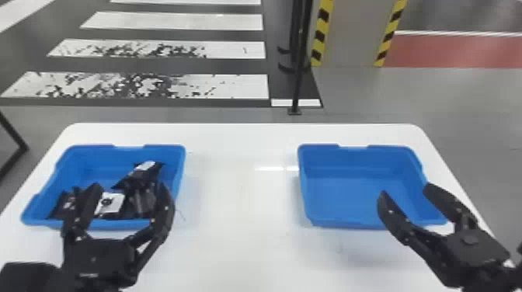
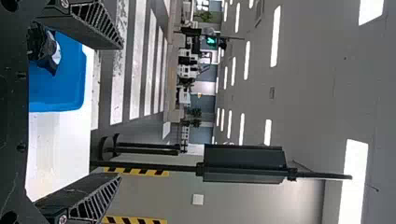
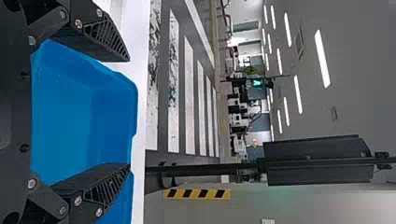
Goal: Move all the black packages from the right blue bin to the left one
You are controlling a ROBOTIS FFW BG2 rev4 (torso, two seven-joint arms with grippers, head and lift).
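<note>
Right, on the left a blue bin (image 1: 89, 161) holds the black packages (image 1: 134, 178), the left claw (image 1: 129, 188) wide open at its near side; past the white table (image 1: 240, 194), the right bin (image 1: 349, 194) shows its blue floor, the right claw (image 1: 405, 190) open by its near right corner.

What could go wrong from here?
The left gripper hangs open high over the black packages in the left bin; lowering and closing there might pinch one and carry it back out. Those packages bunch and overlap, so a nudge could shift several. The right gripper, open at the right bin, might knock its wall if moved carelessly.
</note>
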